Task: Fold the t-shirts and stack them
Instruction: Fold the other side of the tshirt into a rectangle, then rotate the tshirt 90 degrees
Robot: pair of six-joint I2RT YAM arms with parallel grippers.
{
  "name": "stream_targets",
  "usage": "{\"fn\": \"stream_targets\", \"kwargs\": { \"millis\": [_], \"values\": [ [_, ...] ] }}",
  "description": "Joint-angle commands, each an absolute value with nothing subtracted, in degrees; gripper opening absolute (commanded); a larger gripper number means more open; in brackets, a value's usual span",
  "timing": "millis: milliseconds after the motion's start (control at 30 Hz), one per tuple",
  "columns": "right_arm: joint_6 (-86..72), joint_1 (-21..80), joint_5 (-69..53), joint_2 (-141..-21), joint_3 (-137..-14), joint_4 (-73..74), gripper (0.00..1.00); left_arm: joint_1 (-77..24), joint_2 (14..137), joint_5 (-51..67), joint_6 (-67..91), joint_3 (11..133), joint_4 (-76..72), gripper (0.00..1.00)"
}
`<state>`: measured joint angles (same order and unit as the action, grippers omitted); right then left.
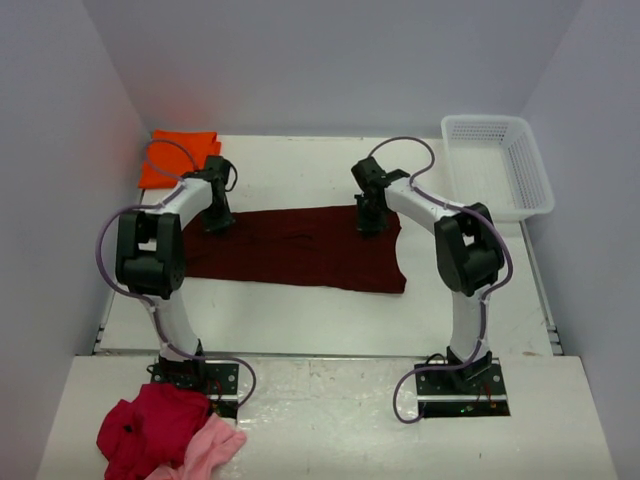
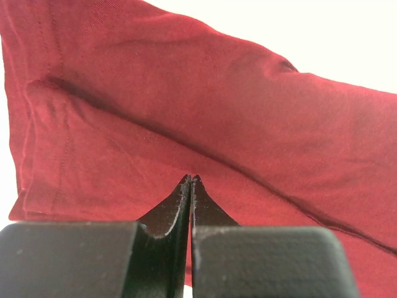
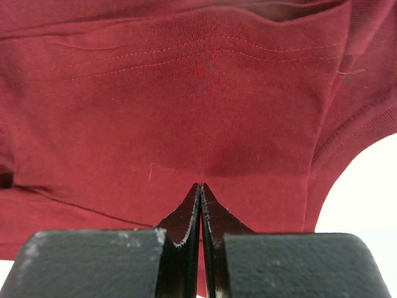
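Observation:
The dark maroon t-shirt (image 1: 300,250) lies spread flat across the middle of the table. It fills the left wrist view (image 2: 205,105) and the right wrist view (image 3: 186,99). My left gripper (image 1: 216,222) is at the shirt's far left edge. Its jaws are pressed together with the tips (image 2: 190,179) empty just over the cloth. My right gripper (image 1: 370,225) is at the far right edge, also shut, with its tips (image 3: 200,186) empty over smooth cloth. The bright orange t-shirt (image 1: 178,155) lies folded at the far left corner.
A white plastic basket (image 1: 540,180) stands at the far right. A crimson-red garment (image 1: 150,425) and a light pink garment (image 1: 210,450) lie in a heap by the left arm's base. White walls close in the table on three sides.

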<state>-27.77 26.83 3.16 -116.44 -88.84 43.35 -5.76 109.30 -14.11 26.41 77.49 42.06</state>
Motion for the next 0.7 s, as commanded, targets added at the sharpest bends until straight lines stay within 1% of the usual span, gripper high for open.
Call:
{"fn": "stream_targets", "kwargs": {
  "millis": [0, 133, 433, 667],
  "values": [
    [-25.93, 26.63, 1.76, -116.72, -91.41, 44.12, 0.00, -5.71, 109.34, -12.83, 26.19, 79.28, 42.72, 0.00],
    [-25.49, 26.19, -2.37, -119.34, -92.72, 46.13, 0.00, -5.63, 111.53, -13.54, 25.84, 80.33, 44.30, 0.00],
    [-24.08, 26.10, -2.81, -126.11, -97.99, 53.08, 0.00, -5.54, 114.25, -10.72, 28.12, 78.49, 45.96, 0.00],
    [-23.03, 25.05, -1.58, -128.40, -101.77, 54.76, 0.00, -5.45, 115.05, -11.16, 29.09, 76.03, 46.76, 0.00]
  ]
}}
